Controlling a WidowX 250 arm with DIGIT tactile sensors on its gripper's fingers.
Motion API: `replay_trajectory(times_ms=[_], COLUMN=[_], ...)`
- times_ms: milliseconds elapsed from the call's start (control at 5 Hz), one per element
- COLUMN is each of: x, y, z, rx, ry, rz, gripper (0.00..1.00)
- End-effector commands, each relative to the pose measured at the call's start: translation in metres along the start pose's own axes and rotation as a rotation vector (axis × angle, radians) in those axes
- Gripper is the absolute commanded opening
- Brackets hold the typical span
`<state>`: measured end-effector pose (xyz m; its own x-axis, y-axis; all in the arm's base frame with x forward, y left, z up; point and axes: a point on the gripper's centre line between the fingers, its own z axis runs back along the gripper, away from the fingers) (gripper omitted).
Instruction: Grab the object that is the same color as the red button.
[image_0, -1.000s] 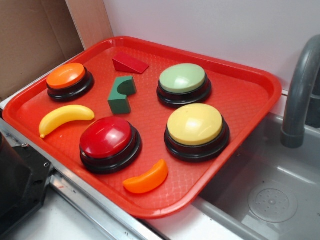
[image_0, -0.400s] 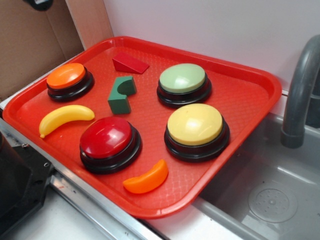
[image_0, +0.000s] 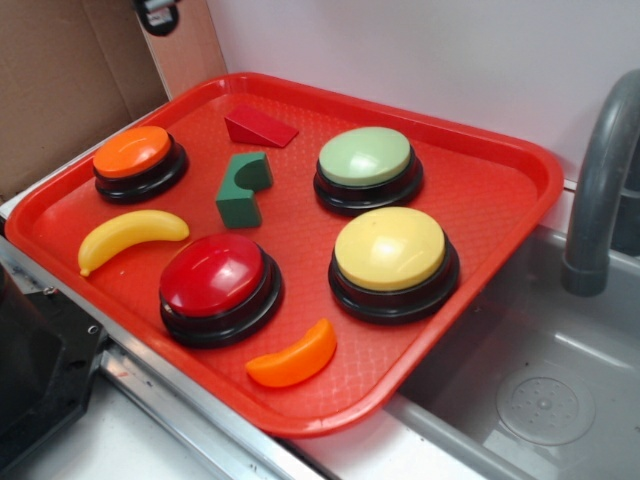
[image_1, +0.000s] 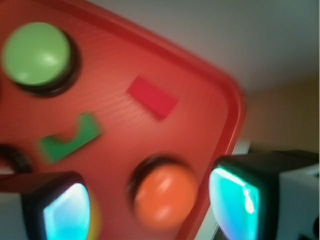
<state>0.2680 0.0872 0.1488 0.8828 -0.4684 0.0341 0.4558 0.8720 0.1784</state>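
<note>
Inside red tray (image_0: 480, 190), wedge block (image_0: 260, 126), red button (image_0: 215, 275)

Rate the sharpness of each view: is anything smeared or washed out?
Exterior view: sharp, evenly lit, small highlights on the red button. Wrist view: motion-blurred throughout, the red wedge block soft-edged but recognisable, and the fingers glow cyan at the bottom.
</note>
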Motion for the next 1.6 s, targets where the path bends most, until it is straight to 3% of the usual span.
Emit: replay_trajectory(times_ms=[0, 400, 800, 1400], x=[0.036, 0.038, 0.051, 0.042], y=[0.037, 0.017, 0.02, 0.001], z=[-0.026, -0.064, -0.096, -0.119], rx=[0.11, 0.023, 0.054, -0.002], ry=[-0.071, -0.026, 0.067, 0.093], rz=[-0.218, -0.391, -0.464, -0.487], gripper=[1.0, 1.0, 1.0, 1.0])
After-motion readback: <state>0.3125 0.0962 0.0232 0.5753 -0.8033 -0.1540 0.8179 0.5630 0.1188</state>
